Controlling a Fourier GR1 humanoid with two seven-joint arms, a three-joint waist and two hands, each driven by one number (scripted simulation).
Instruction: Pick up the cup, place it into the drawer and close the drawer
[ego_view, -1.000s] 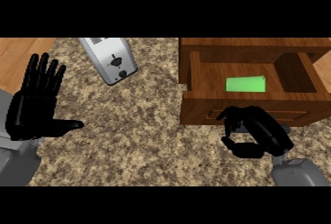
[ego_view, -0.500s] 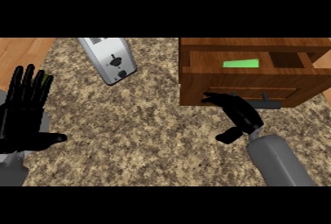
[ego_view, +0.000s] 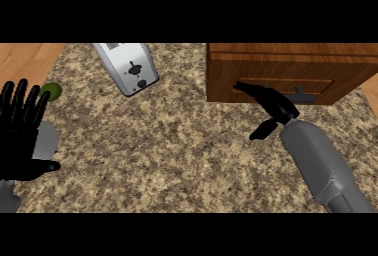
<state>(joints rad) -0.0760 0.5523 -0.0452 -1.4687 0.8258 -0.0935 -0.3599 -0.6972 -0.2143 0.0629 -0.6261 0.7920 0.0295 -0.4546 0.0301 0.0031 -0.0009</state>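
Note:
The wooden drawer (ego_view: 291, 87) at the upper right is pushed in, its front flush with the cabinet and its handle (ego_view: 299, 94) showing. The green cup is hidden from view. My right hand (ego_view: 267, 102) stretches out with straight fingers, their tips touching the drawer front left of the handle, thumb hanging down. My left hand (ego_view: 21, 132) rests open at the left edge, fingers up.
A silver toaster (ego_view: 127, 67) lies at the top centre of the speckled counter (ego_view: 170, 150). A small green round object (ego_view: 52, 90) sits beside the left hand's fingertips. Wooden floor (ego_view: 22, 60) shows at the top left.
The drawer went from wide open with the green cup inside to fully shut. My right hand moved forward against its front, fingers straightening. My left hand dropped lower.

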